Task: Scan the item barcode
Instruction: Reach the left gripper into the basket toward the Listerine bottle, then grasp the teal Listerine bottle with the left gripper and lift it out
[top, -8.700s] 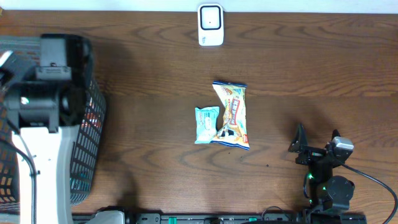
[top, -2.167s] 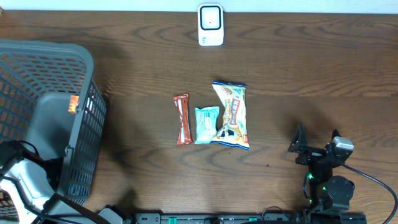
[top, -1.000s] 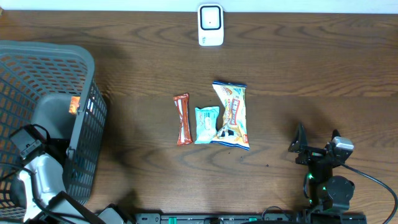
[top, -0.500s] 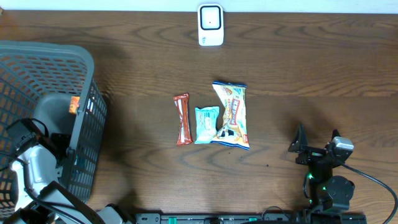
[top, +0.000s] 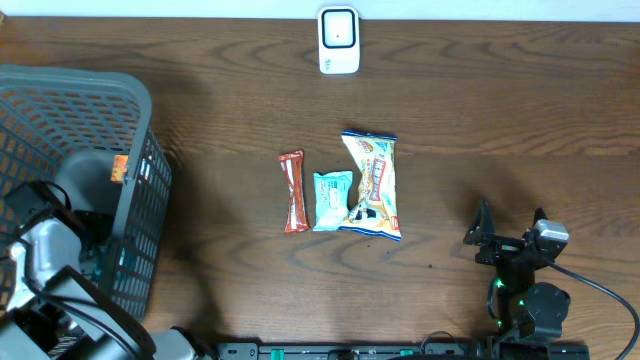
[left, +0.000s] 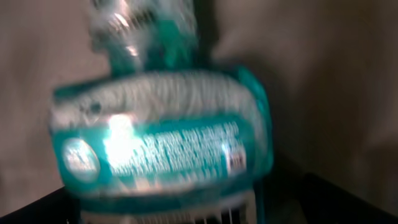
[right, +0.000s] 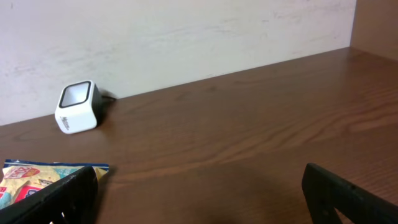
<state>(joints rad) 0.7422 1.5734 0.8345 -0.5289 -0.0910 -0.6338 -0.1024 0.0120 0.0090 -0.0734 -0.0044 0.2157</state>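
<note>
The white scanner (top: 339, 40) stands at the table's far edge, also in the right wrist view (right: 78, 107). A brown bar (top: 293, 191), a small teal packet (top: 331, 200) and a yellow snack bag (top: 373, 185) lie side by side mid-table. My left gripper (top: 72, 215) is down inside the grey basket (top: 100, 90). Its wrist view is filled by a blurred teal package (left: 161, 143) very close ahead, and its finger tips show at the bottom corners. My right gripper (top: 510, 224) rests open near the front right, nothing between its fingers (right: 348, 193).
An orange-labelled item (top: 118, 168) sits against the basket's right wall. A corner of the snack bag (right: 37, 177) shows by the right gripper's left finger. Bare wood lies between the items and the scanner.
My left arm has shifted lower and nearer the front inside the basket, closing on the teal package. The items on the table and the right arm have not moved.
</note>
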